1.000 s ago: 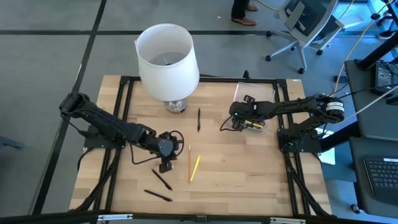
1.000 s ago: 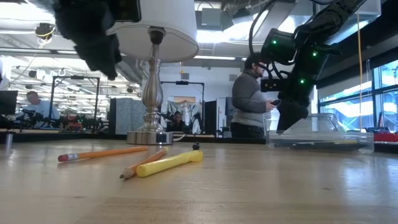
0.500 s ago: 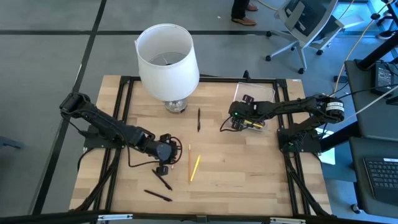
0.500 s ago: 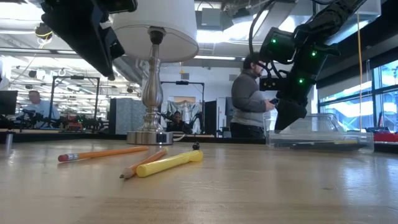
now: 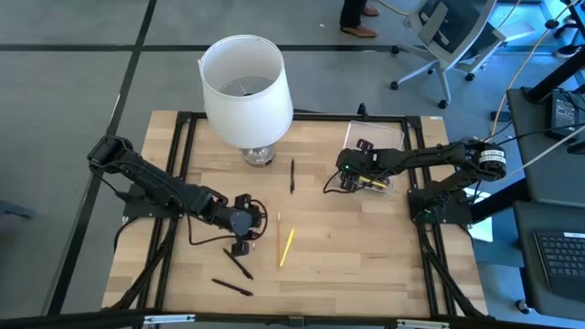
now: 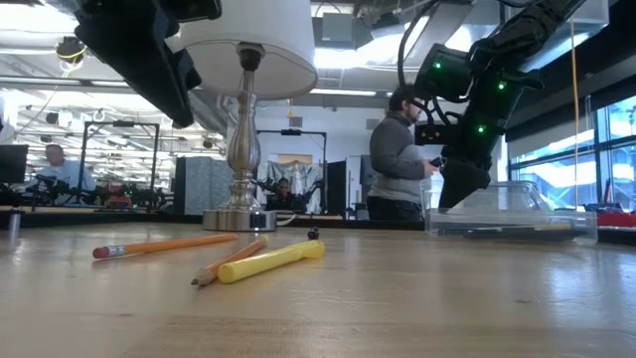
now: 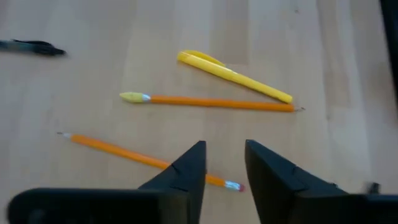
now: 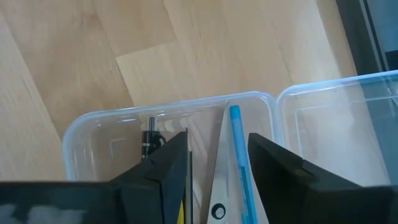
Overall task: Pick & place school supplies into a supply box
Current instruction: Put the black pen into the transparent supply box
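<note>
A lamp with a white cylindrical shade stands at the back of the wooden bench, on a silvery turned stem and round base. Beyond the bench a person in a grey top stands, and another person sits far off. An office chair stands on the grey floor.

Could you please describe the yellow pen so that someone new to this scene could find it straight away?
Start from the big white lamp at the table's far edge and come toward the near edge, to the middle of the wooden table. There the yellow pen lies beside an orange pencil, to its right. It is thicker, shorter and plain yellow, unlike the slim pencils.
</note>
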